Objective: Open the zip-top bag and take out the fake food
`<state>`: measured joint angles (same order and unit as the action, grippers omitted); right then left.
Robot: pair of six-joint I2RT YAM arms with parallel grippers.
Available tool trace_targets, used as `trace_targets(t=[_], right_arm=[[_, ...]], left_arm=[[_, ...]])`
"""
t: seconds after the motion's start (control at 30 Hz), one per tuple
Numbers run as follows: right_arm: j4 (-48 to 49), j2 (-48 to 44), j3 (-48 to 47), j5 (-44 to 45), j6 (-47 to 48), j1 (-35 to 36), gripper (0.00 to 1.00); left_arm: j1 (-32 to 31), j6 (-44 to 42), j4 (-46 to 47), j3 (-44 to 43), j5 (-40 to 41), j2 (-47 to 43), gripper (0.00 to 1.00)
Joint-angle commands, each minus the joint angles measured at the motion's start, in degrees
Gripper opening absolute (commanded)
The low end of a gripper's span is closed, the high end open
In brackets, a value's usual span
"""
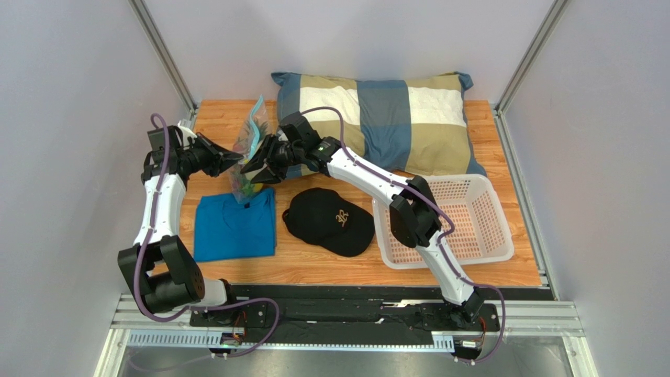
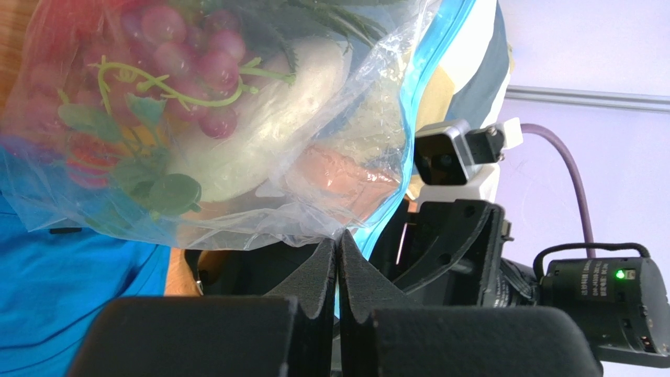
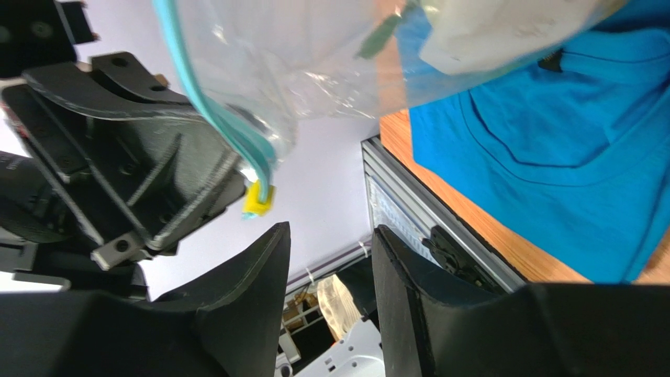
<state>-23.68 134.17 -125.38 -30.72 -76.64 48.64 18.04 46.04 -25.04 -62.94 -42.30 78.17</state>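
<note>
Clear plastic of the zip-top bag [image 2: 369, 118] runs down into the left gripper [image 2: 339, 239], whose foam pads are pressed together on the bag's edge, right beside the teal zip strip [image 2: 421, 94]. The bag hangs above and ahead of those pads. The fake food [image 2: 236, 133] is all inside it: dark red grapes [image 2: 189, 59] on a green stem, a cream-white long vegetable [image 2: 271, 129] and an orange piece [image 2: 346, 177] nearest the fingertips.

The right gripper [image 3: 330, 230] faces the left one with its jaws apart and nothing between them. The bag's yellow slider tab [image 3: 258, 200] sits just above and to the left of that gap, apart from both fingers.

There is a gold mark on the black cap [image 1: 329, 221], too small to read with certainty. The bag's far end is cut off in both wrist views, and the food on its far side is blurred.

Under the raised bag lies a folded blue shirt [image 1: 234, 224]. The cap lies beside the right arm, the white basket [image 1: 480, 188] is just to its right, and the checked pillow [image 1: 377, 118] is just behind it. Bare wooden table [image 1: 220, 118] shows beyond the left gripper.
</note>
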Motion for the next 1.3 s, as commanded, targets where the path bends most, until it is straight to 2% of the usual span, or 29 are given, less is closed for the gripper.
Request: trace_targets(t=[0.0,0.23,0.67,0.8,0.97,1.27], right_arm=[[4.5,-2.3,0.2,0.0,-2.5,-0.7,0.46],[5.8,-5.4,3.2,2.8,-3.1,-0.7,0.46],[6.3,-7.2,5.1,1.7,-4.1,-1.2,0.43],[7.3,-9.8,8.8,3.5,-3.5,-1.1,0.43],[7.0,-5.2,3.1,1.9,-4.7,-1.4,0.41],[8.6,-2.6,2.2,1.8,-7.6,-1.1,0.34]], left_arm=[[0.2,-0.5,1.7,1.5,-1.2,-2.3,0.00],[0.2,-1.0,2.6,2.6,-1.4,-2.9,0.00],[0.2,-2.0,2.2,3.5,-1.9,-2.8,0.00],[0.3,-2.7,1.3,2.7,-1.9,-2.7,0.00],[0.2,-1.1,2.7,4.0,-2.3,-3.5,0.00],[0.2,-0.8,2.9,4.7,-2.2,-4.6,0.00]])
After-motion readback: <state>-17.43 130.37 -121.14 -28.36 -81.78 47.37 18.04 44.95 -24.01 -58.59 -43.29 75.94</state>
